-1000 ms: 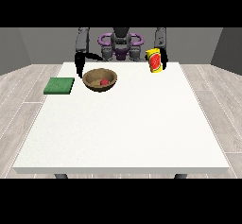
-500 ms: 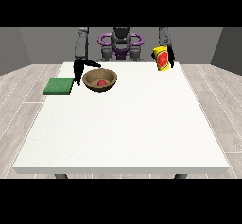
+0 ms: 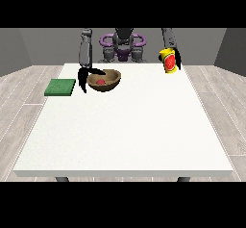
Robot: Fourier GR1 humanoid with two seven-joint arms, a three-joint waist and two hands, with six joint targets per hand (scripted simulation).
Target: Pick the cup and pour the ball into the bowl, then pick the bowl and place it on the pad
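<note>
A large white table (image 3: 125,126) is being framed by grey walls and pale plank flooring. Near its far left corner, a brown bowl (image 3: 104,80) holding a red ball (image 3: 101,81) is being tipped at its left rim by the open hand at the view's left (image 3: 87,75), thumb over the rim and fingers stretched down beside it. A green pad (image 3: 60,87) is lying at the left edge, beside the bowl. A yellow cup (image 3: 167,61) is being held above the far right corner by the hand at the view's right (image 3: 177,60), fingers curled round it.
</note>
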